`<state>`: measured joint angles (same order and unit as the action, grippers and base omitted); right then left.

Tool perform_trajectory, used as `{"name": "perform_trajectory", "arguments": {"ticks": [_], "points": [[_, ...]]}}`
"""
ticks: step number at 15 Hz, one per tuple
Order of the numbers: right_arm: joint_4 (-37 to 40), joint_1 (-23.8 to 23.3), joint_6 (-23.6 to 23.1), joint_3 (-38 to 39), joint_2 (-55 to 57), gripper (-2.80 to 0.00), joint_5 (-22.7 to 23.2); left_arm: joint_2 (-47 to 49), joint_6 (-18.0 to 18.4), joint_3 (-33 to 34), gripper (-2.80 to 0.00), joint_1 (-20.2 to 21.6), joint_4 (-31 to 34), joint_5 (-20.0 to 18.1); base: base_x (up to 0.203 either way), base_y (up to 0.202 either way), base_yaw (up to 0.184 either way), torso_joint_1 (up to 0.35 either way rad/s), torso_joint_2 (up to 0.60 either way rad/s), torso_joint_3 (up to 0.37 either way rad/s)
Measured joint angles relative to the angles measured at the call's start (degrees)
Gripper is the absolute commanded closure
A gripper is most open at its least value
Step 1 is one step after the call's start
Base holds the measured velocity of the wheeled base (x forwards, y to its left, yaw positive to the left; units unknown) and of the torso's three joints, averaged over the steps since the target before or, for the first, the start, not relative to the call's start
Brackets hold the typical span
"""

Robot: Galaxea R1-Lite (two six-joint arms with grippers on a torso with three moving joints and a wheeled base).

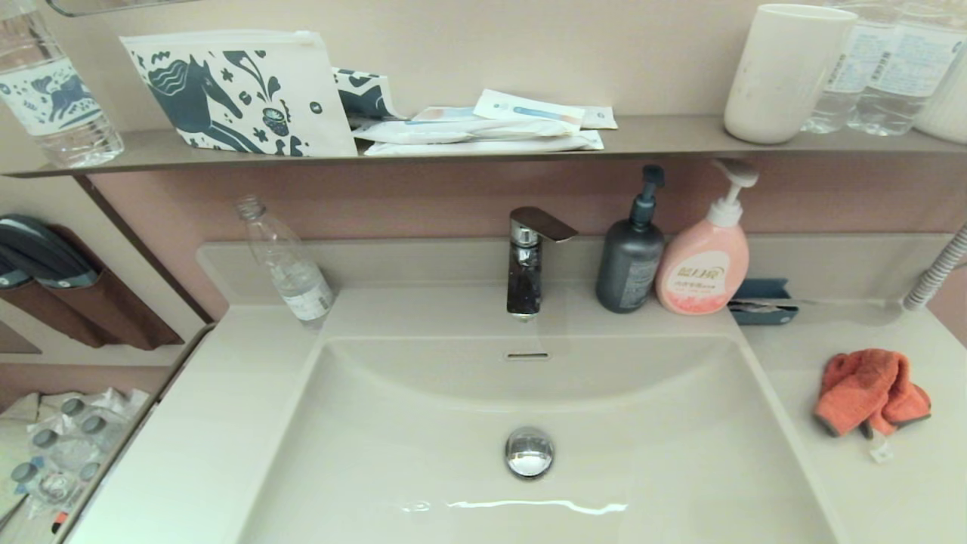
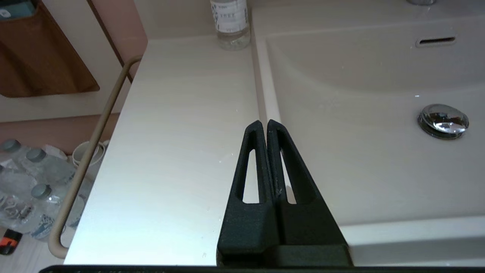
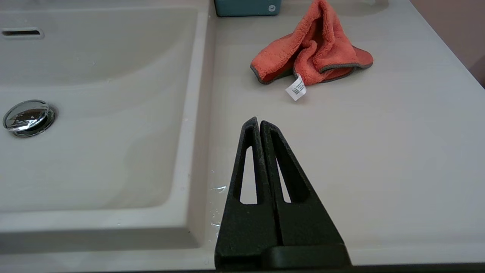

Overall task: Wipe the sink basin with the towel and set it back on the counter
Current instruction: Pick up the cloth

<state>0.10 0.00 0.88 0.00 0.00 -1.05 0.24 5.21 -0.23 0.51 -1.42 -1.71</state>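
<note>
Your right gripper (image 3: 259,122) is hanging over the counter (image 3: 379,159) with its two black fingers pressed together on nothing; it is sitting just outside the sink basin's (image 3: 94,151) rim, and nothing is touching its tips. Just ahead of it, clear of the tips, the towel (image 3: 310,57) is lying crumpled on the counter, orange-red with a grey edge showing and its white tag (image 3: 296,89) pointing back toward the gripper; beyond the towel a teal box (image 3: 248,7) is sitting against the back ledge. Off to the gripper's basin side, the chrome drain plug (image 3: 28,117) is shining in the basin floor, with the overflow slot (image 3: 22,33) farther back.

Your left gripper (image 2: 263,123) is closed on nothing as well, its tips hanging over the seam where the counter meets the basin's other rim; ahead of it, well apart, a clear bottle (image 2: 230,22) is standing at the basin's back corner.

Farthest from both, in the head view, the faucet (image 1: 529,261) is standing behind the basin; a dark pump bottle (image 1: 631,257) and a pink pump bottle (image 1: 704,264) are standing side by side beside it.
</note>
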Motion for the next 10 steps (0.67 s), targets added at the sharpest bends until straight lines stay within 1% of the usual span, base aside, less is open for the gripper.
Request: {"name": "perform_trajectory", "arguments": {"ticks": [1,4,10], "points": [[0.0,0.0,0.0,0.0,0.0,0.0,0.0,-0.1,-0.6,0.1,0.0,0.0,0.7,0.0,0.0,0.0,0.0,0.0,0.0,0.0],[0.0,0.0,0.0,0.0,0.0,0.0,0.0,-0.2,-4.1,0.2,0.0,0.0,1.3,0.0,0.0,0.0,0.0,0.0,0.0,0.0],[0.0,0.0,0.0,0.0,0.0,0.0,0.0,-0.2,-4.2,0.2,0.0,-0.4,1.3,0.0,0.0,0.0,0.0,0.0,0.0,0.0]]}}
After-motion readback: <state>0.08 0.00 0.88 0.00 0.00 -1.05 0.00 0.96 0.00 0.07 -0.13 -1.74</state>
